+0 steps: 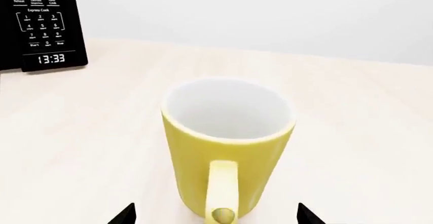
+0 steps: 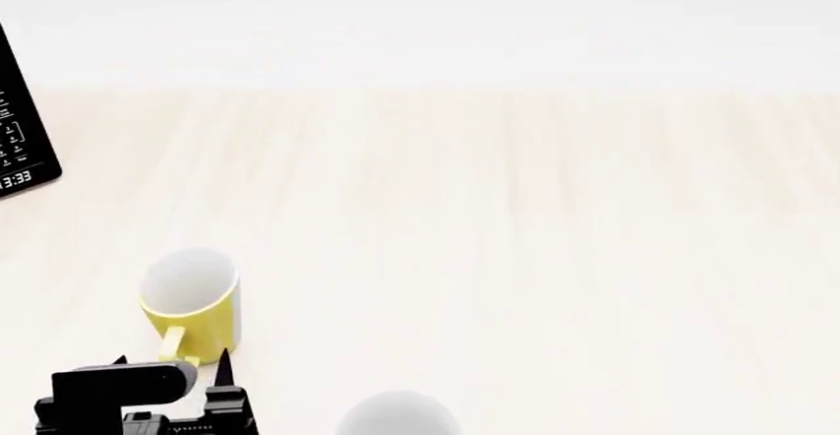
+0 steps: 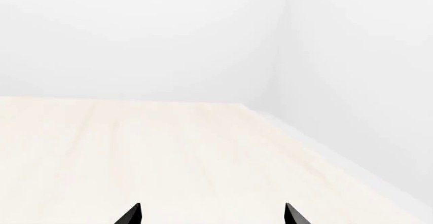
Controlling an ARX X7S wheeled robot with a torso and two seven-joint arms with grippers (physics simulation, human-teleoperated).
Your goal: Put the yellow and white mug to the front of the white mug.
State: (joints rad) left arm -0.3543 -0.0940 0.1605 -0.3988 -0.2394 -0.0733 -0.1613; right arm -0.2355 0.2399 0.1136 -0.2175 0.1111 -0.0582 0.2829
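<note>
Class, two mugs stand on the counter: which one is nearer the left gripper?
The yellow and white mug, its yellow handle facing the open left gripper. The white mug, only partly visible at the head view's lower edge, stands off to the right.

A pale wooden table (image 2: 525, 218) spreads ahead of the fingers. A black microwave panel (image 1: 42, 25) stands on it, beyond and left of them, showing 13:33.
</note>
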